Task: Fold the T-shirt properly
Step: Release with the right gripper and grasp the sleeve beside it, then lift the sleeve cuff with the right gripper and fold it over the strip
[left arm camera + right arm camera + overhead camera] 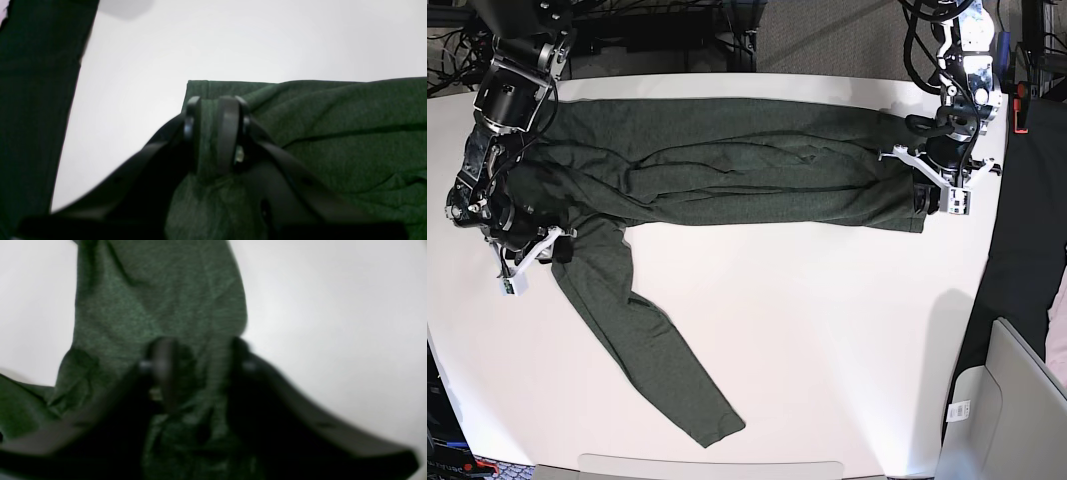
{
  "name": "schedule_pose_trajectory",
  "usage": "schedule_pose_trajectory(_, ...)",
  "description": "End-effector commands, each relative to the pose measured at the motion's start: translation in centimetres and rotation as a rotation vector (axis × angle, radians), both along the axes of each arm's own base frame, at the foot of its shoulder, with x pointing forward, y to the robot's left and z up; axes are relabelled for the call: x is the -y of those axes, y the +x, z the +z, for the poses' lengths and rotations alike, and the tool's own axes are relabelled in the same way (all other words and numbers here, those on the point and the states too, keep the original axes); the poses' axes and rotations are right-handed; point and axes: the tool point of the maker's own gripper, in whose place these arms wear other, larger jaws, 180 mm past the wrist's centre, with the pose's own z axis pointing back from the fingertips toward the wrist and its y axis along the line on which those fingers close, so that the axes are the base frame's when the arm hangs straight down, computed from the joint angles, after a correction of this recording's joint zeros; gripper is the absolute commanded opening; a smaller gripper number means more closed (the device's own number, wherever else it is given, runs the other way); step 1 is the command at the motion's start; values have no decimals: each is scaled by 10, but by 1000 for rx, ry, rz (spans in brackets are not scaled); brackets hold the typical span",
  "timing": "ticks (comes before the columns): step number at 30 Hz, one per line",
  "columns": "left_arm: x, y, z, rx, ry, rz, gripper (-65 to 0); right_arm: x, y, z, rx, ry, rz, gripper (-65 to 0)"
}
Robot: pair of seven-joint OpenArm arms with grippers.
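Left wrist: left gripper (215, 133) jaws pinch the shirt (333, 133) near its hemmed corner. Right wrist: blurred, right gripper (200, 370) jaws straddle shirt fabric; grip unclear. Base: shirt spread across the white surface (827, 330), one sleeve trailing toward the front edge.

Left black end effector (215, 133) is raised at the base view's right, jaws pinching fabric; right black end effector (200, 370) is low at its left, jaws narrowly parted astride fabric.

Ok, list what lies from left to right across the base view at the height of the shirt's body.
right gripper at the shirt's edge → T-shirt spread over the white table → left gripper on the shirt's corner → black cloth at the table's side.
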Motion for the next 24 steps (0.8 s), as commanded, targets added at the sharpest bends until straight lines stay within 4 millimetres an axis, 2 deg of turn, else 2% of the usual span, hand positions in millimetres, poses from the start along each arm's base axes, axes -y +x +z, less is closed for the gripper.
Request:
schedule_pose_trajectory(1, -2, 7, 14, 51, 10, -3, -555, 3, 8, 11, 27, -10, 8, -582)
schedule_pose_trajectory(2, -2, 7, 13, 51, 9, -4, -555, -2, 7, 10, 15, -7, 15, -638)
schedule_pose_trajectory(3, -2, 7, 13, 51, 9, -4, -555, -4, 4, 9, -4, -9, 24, -650)
schedule_pose_trajectory(6, -3, 6, 10, 42, 8, -2, -556, -8, 0, 21, -9, -14, 47, -644)
schedule_pose_trajectory(12, -4, 4, 4, 25, 6, 3, -557, -40, -24, 54, 63, 127, 140, -645)
schedule_pose_trajectory(15, -4, 4, 3, 23, 5, 4, -557, -59, -46, 65, 81, 195, 201, -645)
schedule_pose_trajectory(20, -4, 4, 3, 23, 5, 4, -557, -76, -89, 74, 95, 289, 275, -645)
schedule_pose_trajectory(24, -5, 4, 3, 23, 7, 5, -557, -88, -123, 81, 94, 301, 329, -645)
